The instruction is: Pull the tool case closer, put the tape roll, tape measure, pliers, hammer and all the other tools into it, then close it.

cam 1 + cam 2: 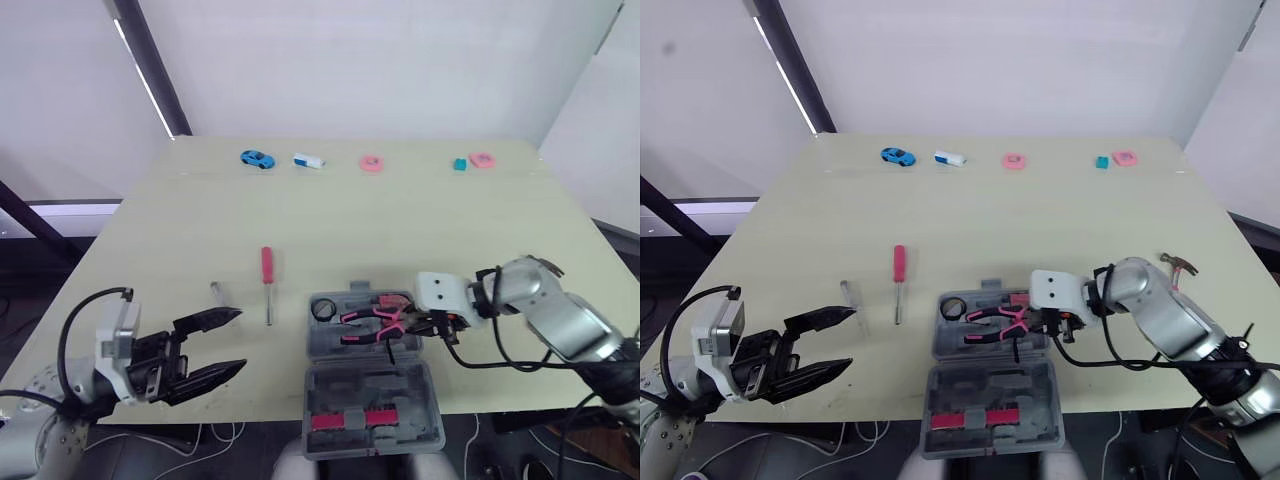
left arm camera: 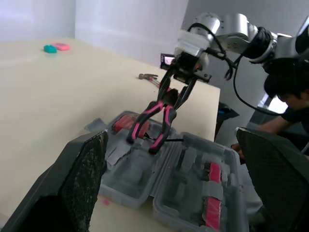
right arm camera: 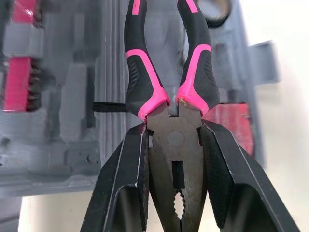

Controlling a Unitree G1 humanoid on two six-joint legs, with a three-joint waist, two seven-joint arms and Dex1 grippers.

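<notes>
The grey tool case lies open at the table's front middle, its lid half hanging over the near edge. My right gripper is shut on the jaws of the pink-and-black pliers, holding them over the case's tray; the wrist view shows the fingers clamping the pliers. A tape roll sits in the tray's far left corner. A red-handled screwdriver and a small metal bit lie left of the case. The hammer lies near the right edge. My left gripper is open at the front left.
Along the far edge lie a blue toy car, a white and blue block, a pink ring, a teal block and another pink piece. A person sits beyond the table's near right side.
</notes>
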